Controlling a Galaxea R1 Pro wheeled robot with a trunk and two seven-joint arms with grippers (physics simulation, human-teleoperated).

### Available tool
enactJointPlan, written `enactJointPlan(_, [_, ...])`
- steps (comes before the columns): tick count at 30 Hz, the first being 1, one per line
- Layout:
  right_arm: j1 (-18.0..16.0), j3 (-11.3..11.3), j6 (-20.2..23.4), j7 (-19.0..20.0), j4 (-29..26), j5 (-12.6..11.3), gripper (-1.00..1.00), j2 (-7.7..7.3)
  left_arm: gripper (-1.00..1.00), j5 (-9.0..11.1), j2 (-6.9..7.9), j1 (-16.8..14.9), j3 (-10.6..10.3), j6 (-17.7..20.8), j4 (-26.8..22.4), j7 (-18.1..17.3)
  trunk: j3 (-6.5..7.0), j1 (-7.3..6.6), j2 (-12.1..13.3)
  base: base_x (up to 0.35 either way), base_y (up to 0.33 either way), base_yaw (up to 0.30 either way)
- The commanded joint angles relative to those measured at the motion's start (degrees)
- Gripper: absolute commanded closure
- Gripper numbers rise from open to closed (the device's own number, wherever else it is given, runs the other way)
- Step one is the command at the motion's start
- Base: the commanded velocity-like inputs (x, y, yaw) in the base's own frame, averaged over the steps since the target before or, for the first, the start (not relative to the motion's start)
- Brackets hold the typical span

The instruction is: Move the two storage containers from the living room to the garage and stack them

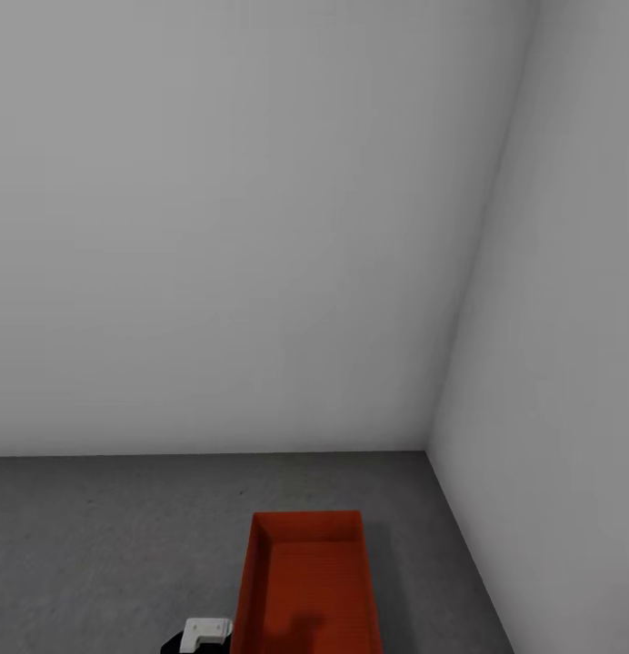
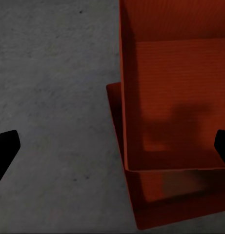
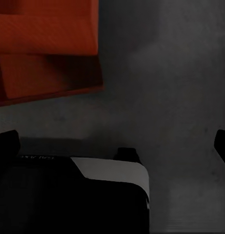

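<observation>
Fingers (image 2: 6,148) of the left gripper spread wide, empty, above the upper container (image 2: 175,97), nested on the lower container (image 2: 156,207) on the garage floor (image 1: 114,536); right fingers (image 3: 7,141) likewise apart and empty. The bins look light, rigid and thin-walled, best pinched at a rim wall.

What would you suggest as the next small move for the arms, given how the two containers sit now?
Probably ease both arms up and back. The upper container already sits on the lower container on the grey floor, and the left gripper has its jaws open, straddling the left wall, holding nothing.

Bare floor (image 1: 105,545) left of stacked containers (image 1: 310,581)
</observation>
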Motion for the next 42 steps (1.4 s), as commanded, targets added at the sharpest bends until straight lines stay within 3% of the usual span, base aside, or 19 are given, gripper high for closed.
enactJointPlan(1, [0.03,0.3,-0.39,-0.26,0.27,0.04,-1.0,-0.01,-1.0,-0.61,-0.01,-0.01,0.45,-0.21,0.09,0.23,-0.08,0.01,-0.07,0.0,0.0,0.0])
enactJointPlan(42, [0.67,0.35,-0.39,-0.3,0.29,0.04,-1.0,-0.15,-1.0,-0.61,0.31,0.17,0.39,0.84,0.08,0.23,-0.08,0.01,-0.07,-0.017,0.0,0.0])
